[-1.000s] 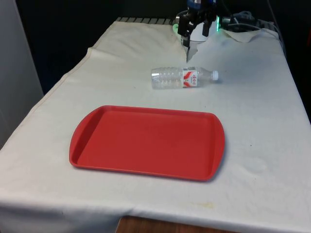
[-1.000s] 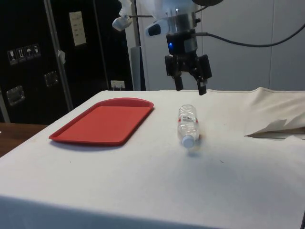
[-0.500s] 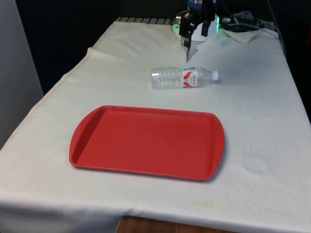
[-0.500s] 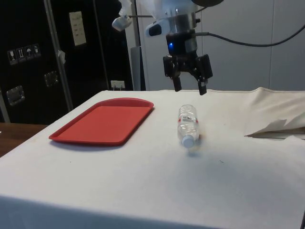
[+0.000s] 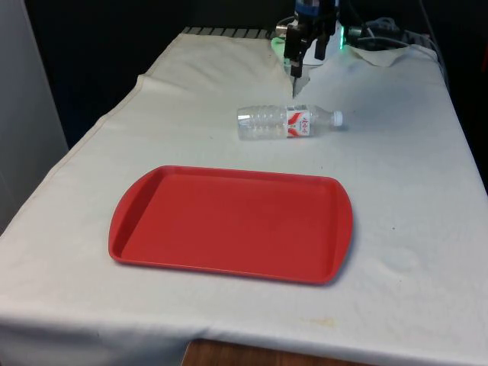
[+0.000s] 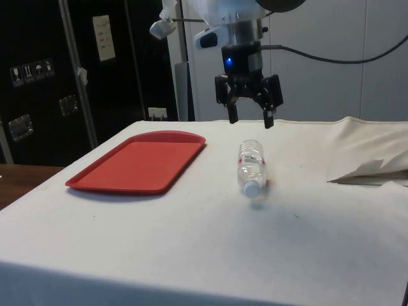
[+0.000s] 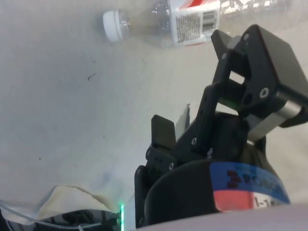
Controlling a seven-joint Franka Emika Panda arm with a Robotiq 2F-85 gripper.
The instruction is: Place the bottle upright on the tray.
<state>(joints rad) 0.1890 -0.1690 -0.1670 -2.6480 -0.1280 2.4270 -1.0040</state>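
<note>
A: Where's the bottle (image 5: pixel 288 122)?

B: On its side on the white cloth (image 5: pixel 396 175), not on the tray (image 5: pixel 229 221). Clear plastic, white cap (image 5: pixel 337 117), red and white label (image 5: pixel 300 124). In the front view the cap points to the front view's right. In the side view the bottle (image 6: pixel 251 167) lies cap-first towards the camera.

A: And the tray?

B: Red, flat on the cloth, nothing on it. It sits nearer the front camera than the bottle, with a strip of bare cloth between them. In the side view the tray (image 6: pixel 137 162) is off to one side of the bottle, apart from it.

A: Gripper?

B: The gripper (image 6: pixel 249 118) hangs in the air above the table, over the bottle in the side view, touching nothing. In the front view the gripper (image 5: pixel 306 57) is high above the bottle and well clear of it.

A: Fingers?

B: Apart, nothing between them. The side view shows two black fingers (image 6: pixel 233 113) pointing down with a clear gap.

A: Wrist camera?

B: It shows the bottle (image 7: pixel 192 17) lying on the cloth with its cap (image 7: pixel 114 25) and a barcode on the label. The gripper (image 7: pixel 202 110) is off the bottle, cloth between them.

A: Anything else on the table?

B: Crumpled cloth (image 6: pixel 370 171) near the far edge in the side view. Cables (image 5: pixel 381 34) near the robot base in the front view.
</note>
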